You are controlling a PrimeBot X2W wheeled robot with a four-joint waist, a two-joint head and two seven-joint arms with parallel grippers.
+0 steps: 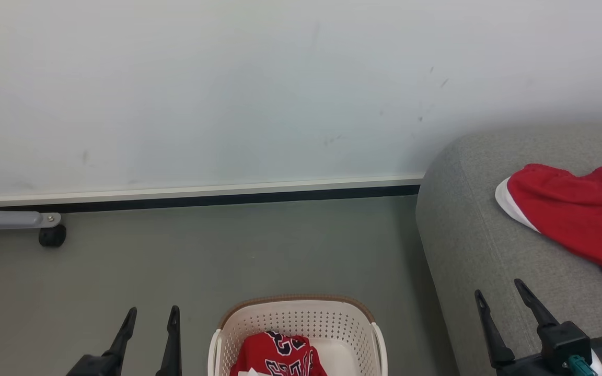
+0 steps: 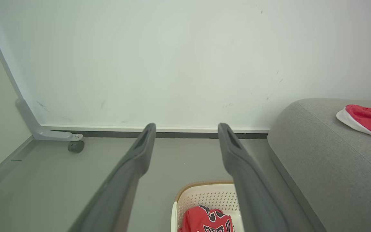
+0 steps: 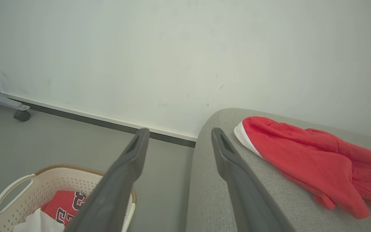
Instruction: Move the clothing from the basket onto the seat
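My left jaws stand spread and hold nothing, their dark fingers (image 1: 125, 330) over bare floor (image 1: 228, 250). My right jaws are spread and empty too, hanging over the near edge of the sofa (image 1: 468, 235). Between the two pairs, closer to the left one and just to its right, the basket (image 1: 301, 319) sits on the floor near the sofa. In it lies a crumpled red jersey (image 1: 275, 355) with dark white-edged lettering, and a bit of white cloth (image 3: 37, 222) beside it. Ahead and to the right of my right jaws a red garment (image 1: 572, 214) with a white band lies on the sofa, apart from the fingertips. Beyond both pairs rises a pale wall (image 1: 280, 94). Well ahead and left of my left jaws is a caster (image 1: 51, 236) on a grey leg.
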